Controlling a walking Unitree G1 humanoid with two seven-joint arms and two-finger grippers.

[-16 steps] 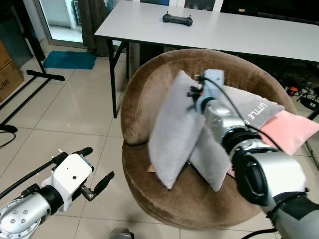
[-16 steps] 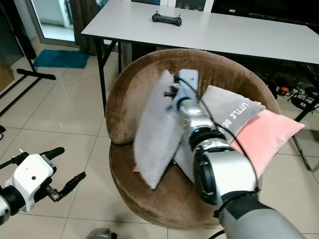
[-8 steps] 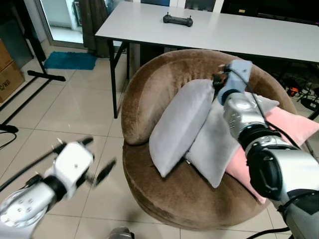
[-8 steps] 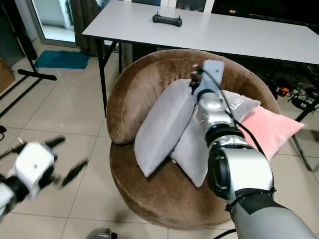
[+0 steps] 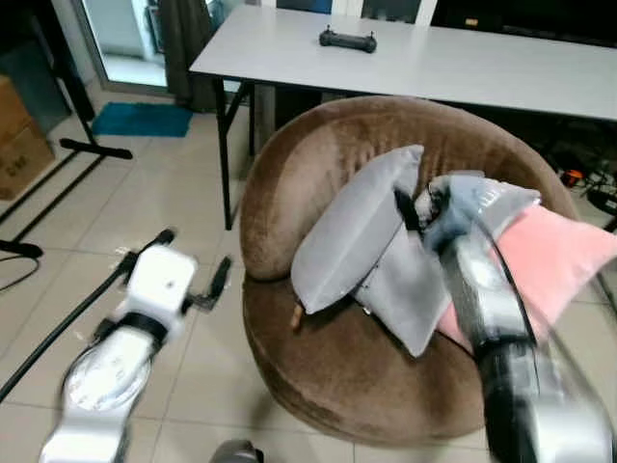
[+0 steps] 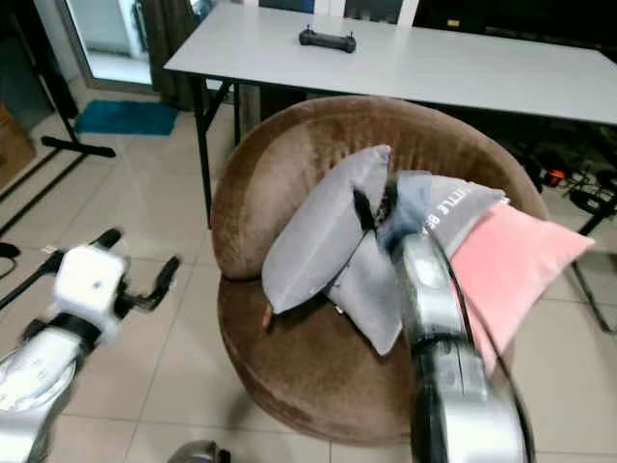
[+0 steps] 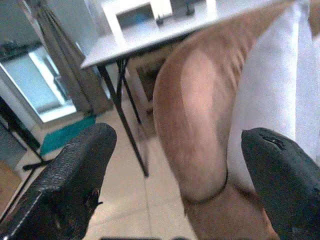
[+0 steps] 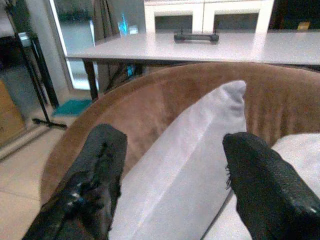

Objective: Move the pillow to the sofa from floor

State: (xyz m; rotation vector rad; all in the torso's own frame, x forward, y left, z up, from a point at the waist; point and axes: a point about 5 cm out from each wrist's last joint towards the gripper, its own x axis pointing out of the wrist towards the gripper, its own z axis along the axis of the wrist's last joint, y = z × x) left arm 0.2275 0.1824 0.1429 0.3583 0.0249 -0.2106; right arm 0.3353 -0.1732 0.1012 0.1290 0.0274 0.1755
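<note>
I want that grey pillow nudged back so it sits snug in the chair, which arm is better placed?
Probably the right. Its pincer is open right beside the grey pillow on the brown sofa; the left pincer is open too, but out over the floor.

White print "LITTLE B…", rest hidden, on grey square fabric cushion (image 6: 453, 207) behind pink one. Cardboard box (image 5: 21, 145) lettering blurred, unreadable.

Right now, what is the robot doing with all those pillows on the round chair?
The robot is putting a grey pillow on the round brown sofa. The pillow leans on the backrest beside another grey pillow and a pink one. The right pincer is open just over it, holding nothing. The left pincer is open over the floor beside the sofa.
</note>
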